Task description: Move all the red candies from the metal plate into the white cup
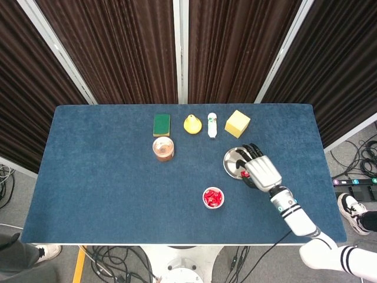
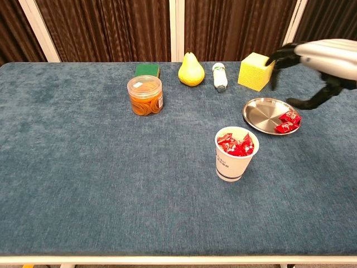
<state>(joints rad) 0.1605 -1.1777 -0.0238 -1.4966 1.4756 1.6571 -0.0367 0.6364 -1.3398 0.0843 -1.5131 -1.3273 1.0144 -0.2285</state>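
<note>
White cup print illegible (too small); no other readable text.

Glossy metal plate, matt paper white cup, shiny-wrapped red candies, napped blue tablecloth

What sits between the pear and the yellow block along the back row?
A small white bottle lying on its side, between the pear and the yellow block; clearest in the chest view.
</note>
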